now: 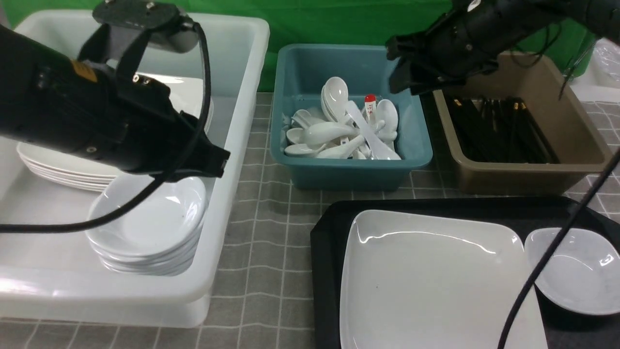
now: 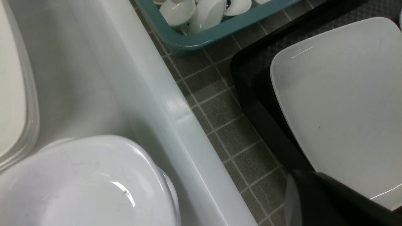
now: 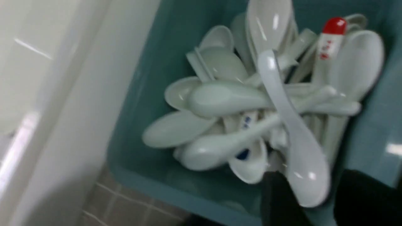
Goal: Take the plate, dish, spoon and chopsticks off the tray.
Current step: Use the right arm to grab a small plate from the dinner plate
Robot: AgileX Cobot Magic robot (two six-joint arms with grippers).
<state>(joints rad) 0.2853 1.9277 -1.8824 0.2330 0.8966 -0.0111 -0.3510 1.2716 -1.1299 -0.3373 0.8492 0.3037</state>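
Right fingers [image 3: 279,204] parted over heaped spoons [image 3: 295,135]; tray [image 1: 329,232] holds one plate [image 1: 426,271], one dish [image 1: 591,276].

A flat green backdrop [image 1: 329,22] closes off the far side. The table [image 1: 264,242] is covered by a grey cloth [image 2: 220,110] ruled with thin pale lines into squares, slightly rumpled. The light is bright and even, throwing only soft shadows on the cloth.

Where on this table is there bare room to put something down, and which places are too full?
Free: the strip of grey cloth between the white tub and the tray, in front of the teal tub. Crowded: the teal tub is heaped with spoons; the plate and dish cover most of the tray.
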